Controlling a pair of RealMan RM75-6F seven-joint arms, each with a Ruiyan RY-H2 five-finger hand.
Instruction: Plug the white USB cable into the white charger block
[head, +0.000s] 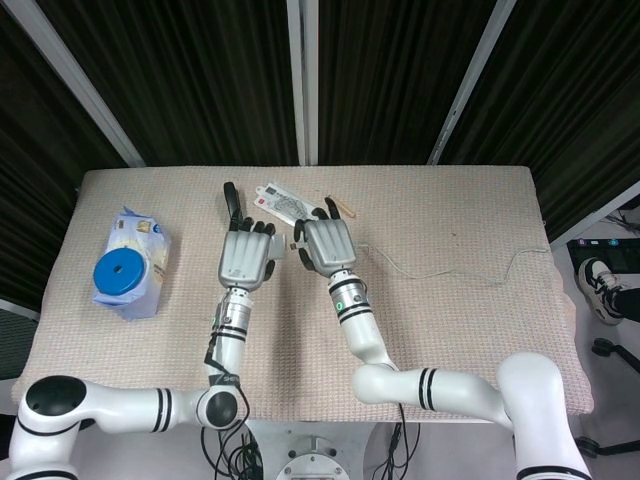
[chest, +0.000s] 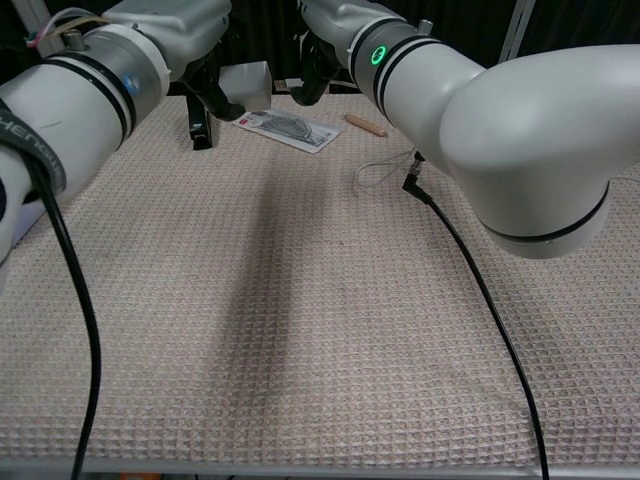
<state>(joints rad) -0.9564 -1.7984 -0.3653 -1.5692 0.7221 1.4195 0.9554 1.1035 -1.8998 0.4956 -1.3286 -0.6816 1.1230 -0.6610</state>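
Note:
My left hand (head: 245, 258) grips the white charger block (chest: 248, 77) above the far part of the table; only the block's edge (head: 279, 249) shows from the head view. My right hand (head: 325, 245) is just to its right, fingers curled on the plug end of the white USB cable (head: 430, 272). The plug itself sticks out from the fingers toward the block. The cable trails right across the cloth and forms a small loop (chest: 375, 170). In the chest view the right hand (chest: 312, 72) sits close beside the block, with only a narrow gap between them.
A white flat packet (head: 285, 205) and a wooden stick (head: 345, 207) lie behind the hands. A small black object (chest: 197, 130) stands on the cloth near the left hand. A blue-lidded pack (head: 130, 262) lies at the far left. The right arm's black lead (chest: 455, 235) hangs over the cloth.

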